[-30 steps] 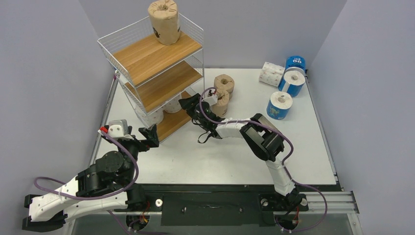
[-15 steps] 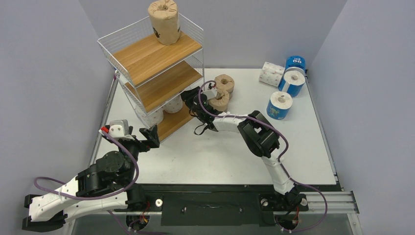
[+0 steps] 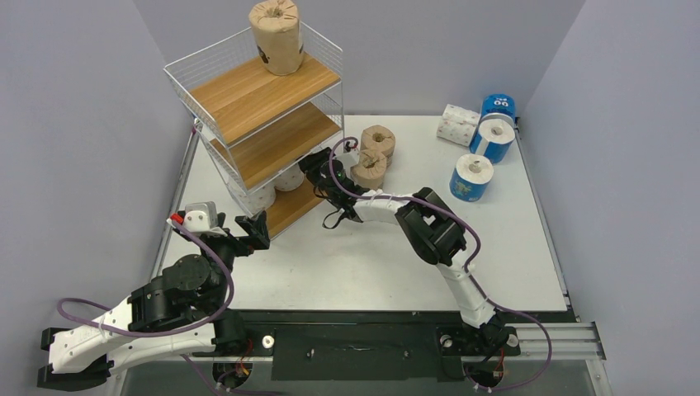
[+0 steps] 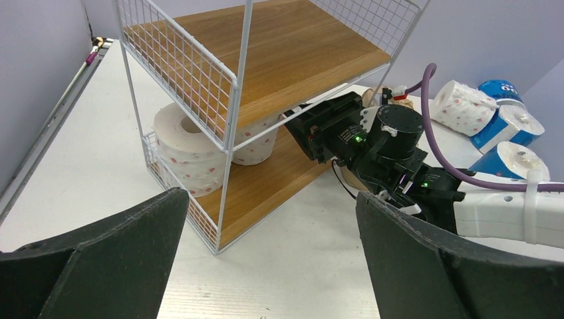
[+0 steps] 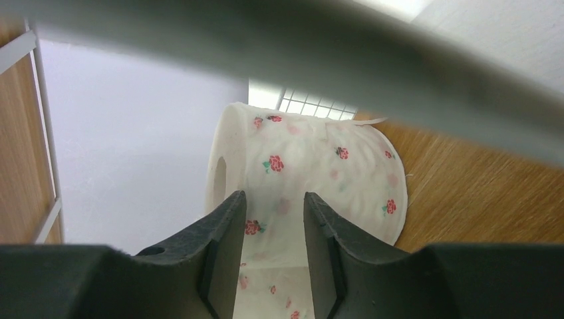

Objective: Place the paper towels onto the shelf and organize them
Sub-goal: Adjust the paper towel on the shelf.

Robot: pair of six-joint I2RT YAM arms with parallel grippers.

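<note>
The shelf (image 3: 248,95) stands at the back left, with one brown-wrapped roll (image 3: 276,35) on its top tier. Two white flowered paper towels (image 3: 290,177) (image 3: 258,196) lie on the bottom board. My right gripper (image 3: 318,169) reaches into that bottom tier. In the right wrist view its jaws (image 5: 274,212) stand narrowly open just in front of the flowered roll (image 5: 312,153), with nothing pinched between them. My left gripper (image 3: 252,229) hangs wide open and empty by the shelf's near corner (image 4: 219,249).
Two brown-wrapped rolls (image 3: 378,140) (image 3: 369,171) sit on the table right of the shelf, beside the right arm. At the back right lie one white flowered roll (image 3: 459,124) and three blue-wrapped rolls (image 3: 498,106) (image 3: 494,137) (image 3: 471,178). Grey walls close in on both sides.
My right gripper has moved left and deeper into the shelf's bottom tier, and its jaws have narrowed. The left arm has not moved.
</note>
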